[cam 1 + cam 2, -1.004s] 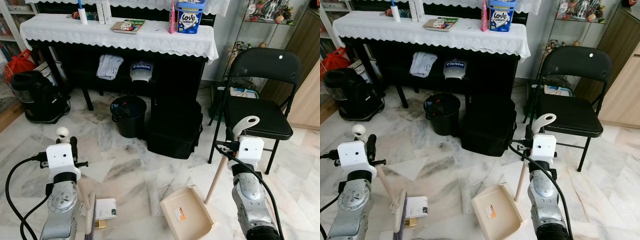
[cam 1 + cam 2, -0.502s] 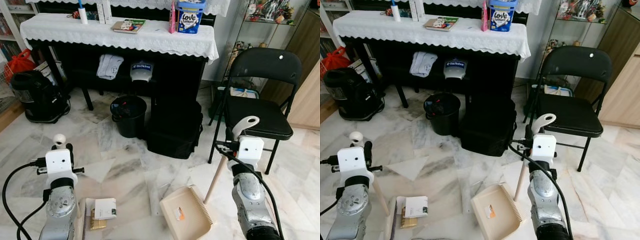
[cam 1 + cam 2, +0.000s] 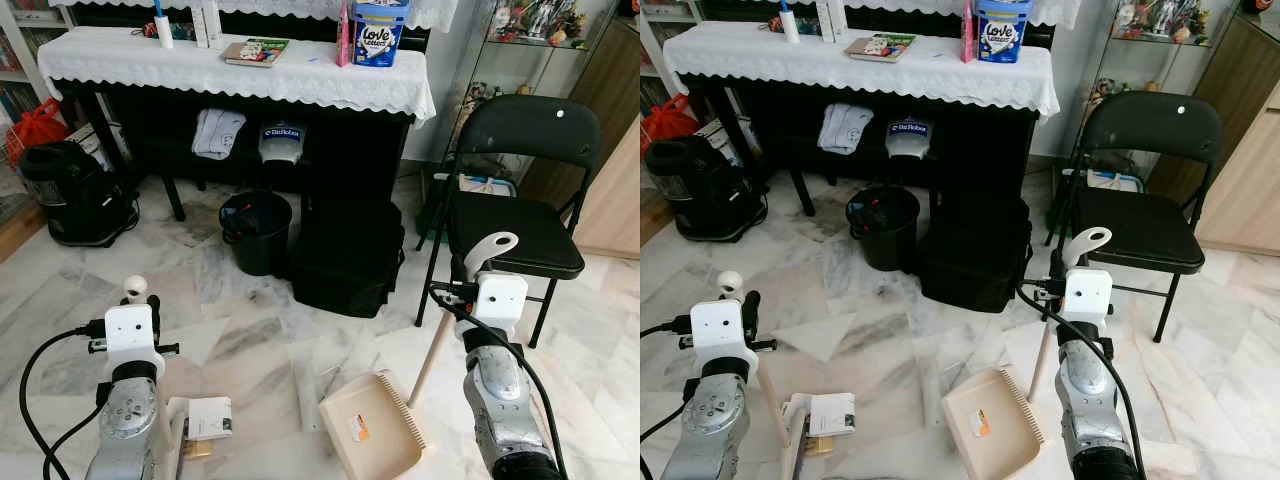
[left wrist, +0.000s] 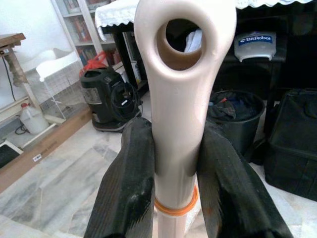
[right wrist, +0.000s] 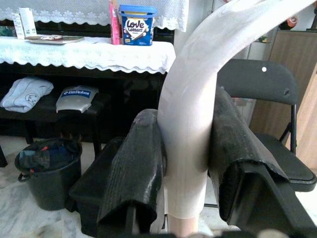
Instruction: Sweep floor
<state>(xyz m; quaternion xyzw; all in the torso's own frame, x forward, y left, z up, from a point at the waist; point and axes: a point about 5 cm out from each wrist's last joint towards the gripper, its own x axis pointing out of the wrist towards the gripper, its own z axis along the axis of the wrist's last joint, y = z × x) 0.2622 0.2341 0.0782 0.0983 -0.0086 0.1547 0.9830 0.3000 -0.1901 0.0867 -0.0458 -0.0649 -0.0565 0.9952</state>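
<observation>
The left end effector (image 4: 173,163) is clamped on the broom handle (image 4: 178,89) near its top, lower left of frame; the right end effector (image 5: 185,163) grips the dustpan handle (image 5: 190,114), with the dustpan (image 3: 375,435) resting on the floor (image 3: 260,330). Both look light, stiff plastic, probably slippery.

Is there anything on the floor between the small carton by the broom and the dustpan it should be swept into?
Nothing visible stands between them. The carton lies beside the broom head held by the left pincer. A bare stretch of marble floor with only a pale strip of litter separates it from the dustpan, which the right pincer holds.
</observation>
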